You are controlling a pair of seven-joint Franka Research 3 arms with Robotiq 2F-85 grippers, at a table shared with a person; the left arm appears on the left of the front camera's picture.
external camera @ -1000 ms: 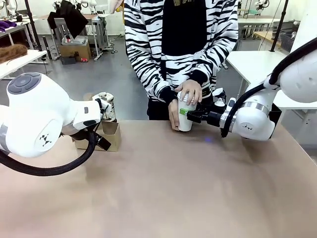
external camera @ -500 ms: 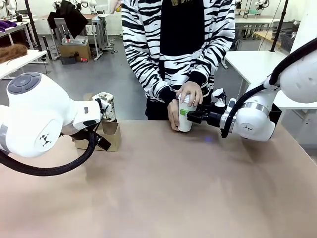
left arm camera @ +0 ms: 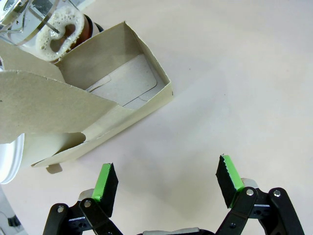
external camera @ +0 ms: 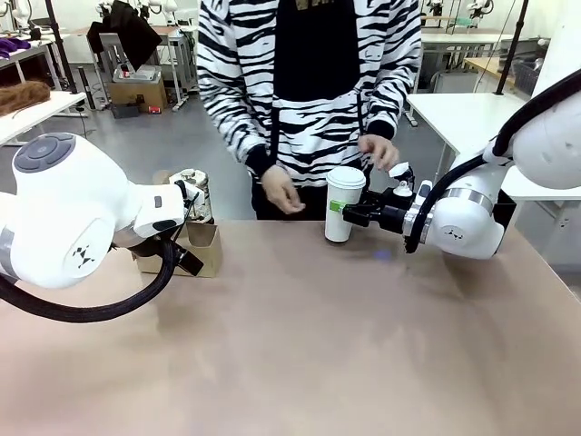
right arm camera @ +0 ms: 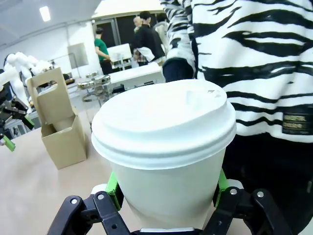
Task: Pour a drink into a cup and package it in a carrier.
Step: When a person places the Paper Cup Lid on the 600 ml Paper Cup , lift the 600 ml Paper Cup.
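One lidded cup (external camera: 345,189) — right gripper (external camera: 349,214) is pinching it. One carrier (left arm camera: 63,110) is sitting just past the spread left gripper (left arm camera: 166,178) — one carafe (left arm camera: 41,12) of foamy drink (left arm camera: 58,34) behind.

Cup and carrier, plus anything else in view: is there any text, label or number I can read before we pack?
Cup: no print on its wall or lid.
Carrier: plain cardboard, no print.
Dark patch on the striped top: has lettering, too small and blurred to read.
Gold print on the black shirt: cut off at the top edge of the front view, unreadable.
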